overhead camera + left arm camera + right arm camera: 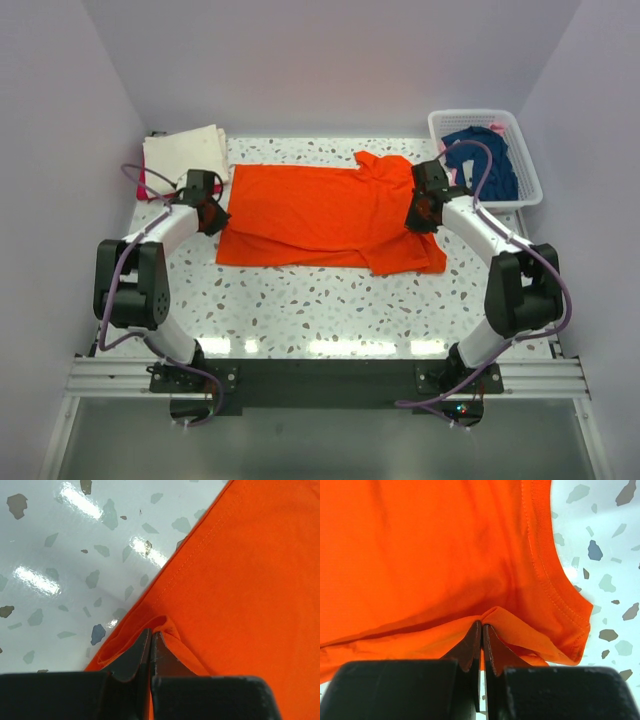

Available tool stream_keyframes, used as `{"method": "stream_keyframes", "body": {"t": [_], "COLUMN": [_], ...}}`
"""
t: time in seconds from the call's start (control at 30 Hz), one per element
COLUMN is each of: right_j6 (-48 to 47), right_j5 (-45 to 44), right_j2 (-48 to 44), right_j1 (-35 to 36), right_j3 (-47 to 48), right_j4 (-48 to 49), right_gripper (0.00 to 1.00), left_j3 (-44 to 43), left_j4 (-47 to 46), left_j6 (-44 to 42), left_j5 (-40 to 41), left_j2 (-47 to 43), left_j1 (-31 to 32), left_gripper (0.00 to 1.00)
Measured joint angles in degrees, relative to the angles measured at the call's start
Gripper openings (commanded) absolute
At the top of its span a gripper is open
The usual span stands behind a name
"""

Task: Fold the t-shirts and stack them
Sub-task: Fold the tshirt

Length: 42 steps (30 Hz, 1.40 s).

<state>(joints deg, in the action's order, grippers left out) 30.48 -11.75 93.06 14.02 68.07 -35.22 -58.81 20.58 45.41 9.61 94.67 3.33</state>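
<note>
Top view: the orange t-shirt (320, 215) lies spread on the table (300, 310), left of the white basket (440, 124). Left wrist: the left gripper (151, 632) is clenched on a raised fold at the shirt's edge farthest from the basket. Right wrist: the right gripper (481, 626) pinches a fold beside a ribbed seam.

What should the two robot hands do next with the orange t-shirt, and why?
Probably lay both pinched edges down and let go, together. The left gripper is shut on one end of the orange t-shirt and the right gripper on the other end, with the held cloth already raised between them, so laying it down and opening would finish this move.
</note>
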Motion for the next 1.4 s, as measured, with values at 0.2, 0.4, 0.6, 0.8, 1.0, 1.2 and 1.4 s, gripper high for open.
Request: {"method": "stream_keyframes", "body": {"t": [0.2, 0.4, 0.6, 0.8, 1.0, 1.2, 1.4], "right_j6": [-0.2, -0.3, -0.6, -0.6, -0.7, -0.8, -1.2], "right_j5": [1.3, 2.6, 4.1, 5.4, 6.5, 6.9, 7.8], "right_j2": [0.0, 0.0, 0.1, 1.8, 3.4, 4.5, 6.0], "right_j1": [-1.0, -2.2, -3.1, -3.3, -4.3, -4.9, -5.7], "right_j3": [0.0, 0.0, 0.0, 0.0, 0.0, 0.0, 0.3], "right_j4": [0.1, 0.3, 1.1, 2.4, 3.3, 3.9, 4.7], "right_gripper": [0.0, 0.0, 0.0, 0.0, 0.0, 0.0, 0.01], "left_j3": [-0.8, -2.9, -4.9, -6.8, -7.7, -7.9, -8.1], "left_j4": [0.4, 1.0, 1.0, 1.2, 1.3, 1.3, 1.2], "left_j6": [0.0, 0.0, -0.1, -0.4, -1.1, -1.1, -1.5], "left_j5": [0.0, 0.0, 0.0, -0.1, -0.2, -0.3, -0.5], "left_j2": [0.0, 0.3, 2.1, 4.9, 6.6, 8.0, 9.4], "left_j1": [-0.1, -0.9, -1.1, -1.1, -1.1, -1.1, -1.1], "left_gripper": [0.0, 0.0, 0.0, 0.0, 0.0, 0.0, 0.04]}}
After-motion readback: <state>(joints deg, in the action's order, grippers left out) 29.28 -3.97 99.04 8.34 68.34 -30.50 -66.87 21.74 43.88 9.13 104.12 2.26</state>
